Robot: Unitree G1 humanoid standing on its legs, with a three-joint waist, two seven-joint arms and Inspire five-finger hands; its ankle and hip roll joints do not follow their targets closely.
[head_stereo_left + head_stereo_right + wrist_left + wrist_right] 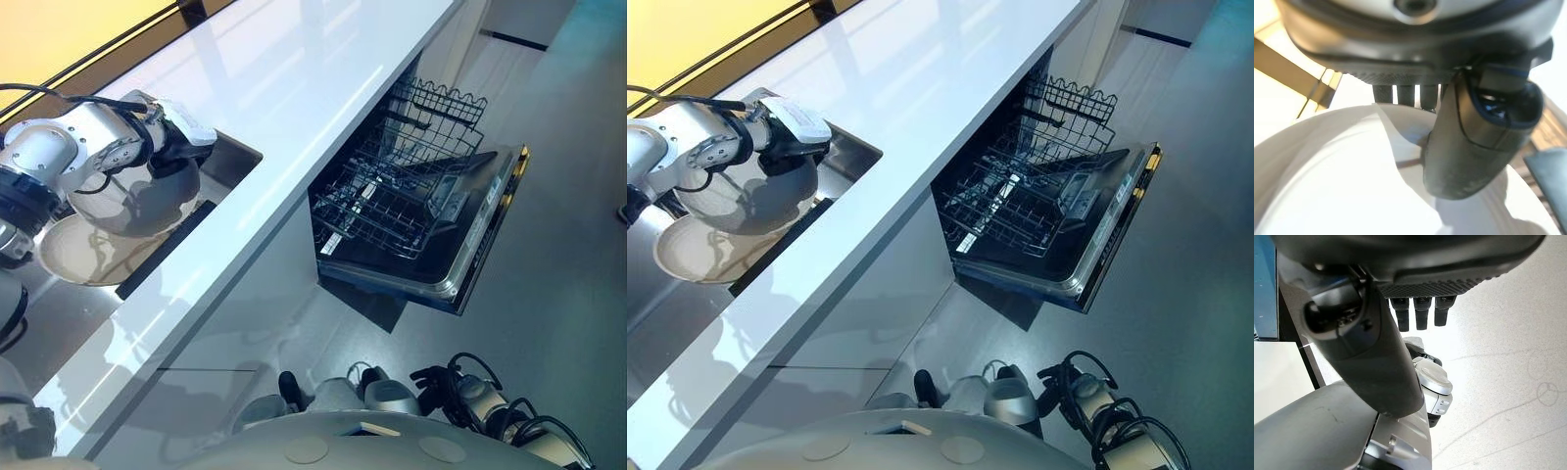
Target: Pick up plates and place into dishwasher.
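We see the left hand [1469,142] reaching into the sink [230,162], thumb and fingers pinching a bowl's [1342,181] rim; the right hand [1371,362] hangs low, fingers relaxed, near the open dishwasher [460,245].

A long white glossy tabletop [294,88] runs away along the wall. Set into it on the robot's left is a steel sink [230,157], and a pale round plate [83,257] lies flat on the sink's bottom, beside a dark strip along the near wall. Below the tabletop's front edge the grey floor [558,294] carries the open dishwasher [421,220], its door folded down and its wire rack [392,196] pulled out over it.
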